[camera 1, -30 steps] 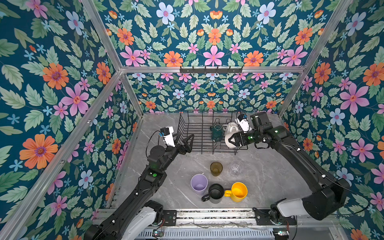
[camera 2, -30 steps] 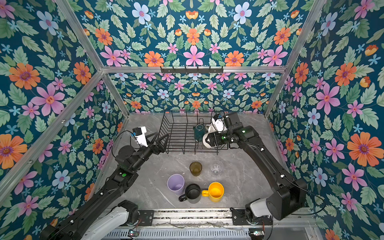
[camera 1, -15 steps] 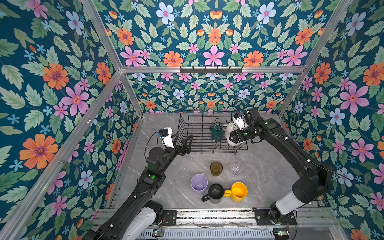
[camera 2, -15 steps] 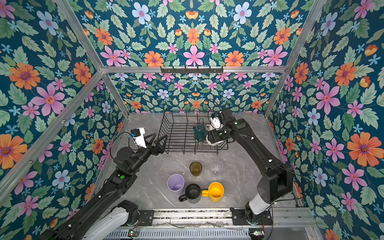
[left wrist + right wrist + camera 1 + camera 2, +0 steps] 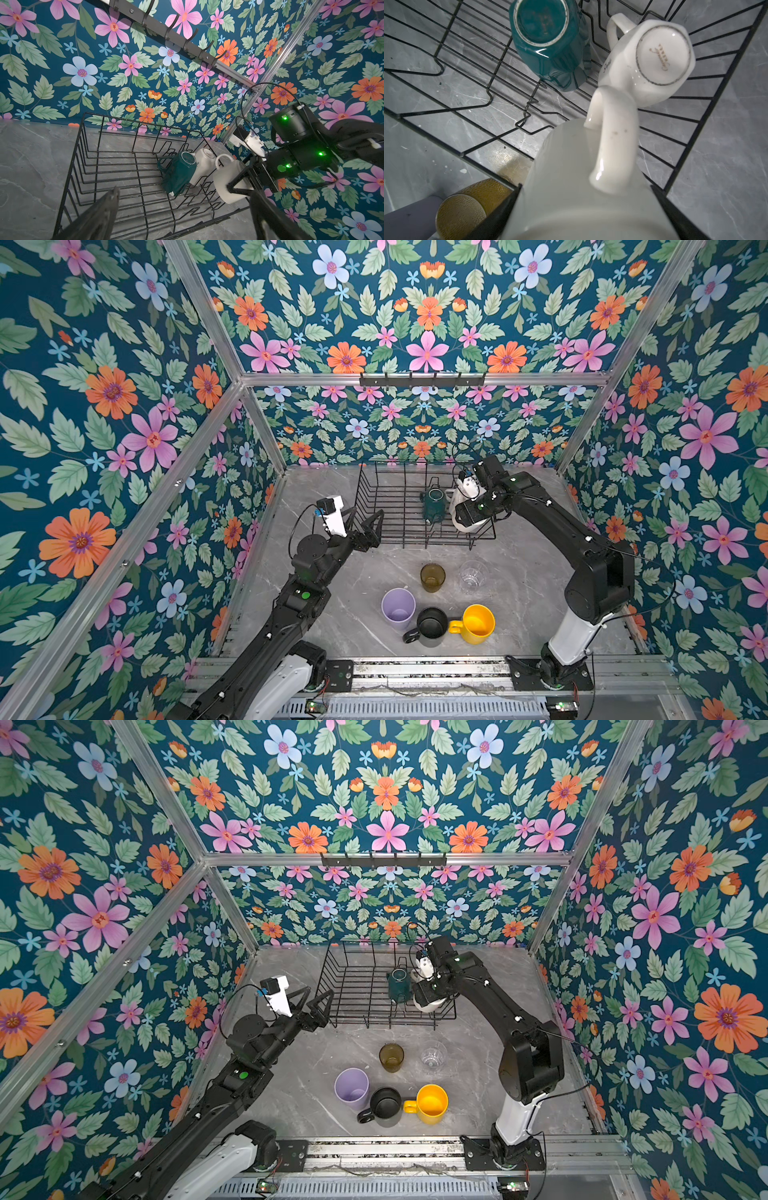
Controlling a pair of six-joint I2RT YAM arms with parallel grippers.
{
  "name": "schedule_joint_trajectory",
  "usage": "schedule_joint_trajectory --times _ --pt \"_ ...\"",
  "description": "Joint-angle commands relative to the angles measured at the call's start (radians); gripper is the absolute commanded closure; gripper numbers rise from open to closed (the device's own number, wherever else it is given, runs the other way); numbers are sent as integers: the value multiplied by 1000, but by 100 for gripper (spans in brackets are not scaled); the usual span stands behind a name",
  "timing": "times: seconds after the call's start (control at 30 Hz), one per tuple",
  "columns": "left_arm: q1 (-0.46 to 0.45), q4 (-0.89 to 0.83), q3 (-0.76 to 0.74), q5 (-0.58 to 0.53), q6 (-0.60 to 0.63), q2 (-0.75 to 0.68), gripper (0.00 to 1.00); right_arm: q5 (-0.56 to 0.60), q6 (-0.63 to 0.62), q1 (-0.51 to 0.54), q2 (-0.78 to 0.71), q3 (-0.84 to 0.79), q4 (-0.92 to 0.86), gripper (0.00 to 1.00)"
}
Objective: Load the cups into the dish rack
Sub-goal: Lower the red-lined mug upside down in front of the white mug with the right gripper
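the black wire dish rack [image 5: 388, 512] sat at the back of the grey marbled table [image 5: 519, 572]. inside its right end two cups leaned base-up against the prongs: the dark-green glazed mug [image 5: 548, 41] and, just beside it, the white ceramic mug [image 5: 654, 60].

the tall cream ceramic mug [image 5: 571, 176] hung tilted over the rack's near right corner, handle uppermost and close to the white mug; whether it touched the wires could not be told. it looked rigid, fairly heavy and glossy enough to slip, and it could chip against its neighbour (ceramic on ceramic). a hold across the plain body, clear of the handle, seemed safest.

in front, well apart from the rack, stood the lilac plastic tumbler [image 5: 398, 609], the black mug [image 5: 432, 624], the yellow mug [image 5: 478, 623], the amber glass [image 5: 432, 577] and the small clear glass [image 5: 473, 576], the glasses probably the most fragile.

the right arm stretched out over the rack with its wrist bent down, and the right gripper [image 5: 585, 187] had its fingers spread wide, clamped on both sides of the cream mug's body. the left arm was raised by the rack's near left corner, and the left gripper [image 5: 365, 520] gaped empty, pointing across the rack.
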Motion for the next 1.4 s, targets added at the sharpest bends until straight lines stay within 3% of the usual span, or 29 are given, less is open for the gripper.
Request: schedule_joint_trajectory --times 0.0,1.23,1.37 --pt "2 8 0 -6 20 -4 0 25 -34 1 18 12 12 100" --pt "1 -13 -11 -20 20 -24 0 56 -53 12 226 54 -25 100" --pt "1 -18 -11 -23 20 -29 0 64 -48 13 230 51 -24 75"
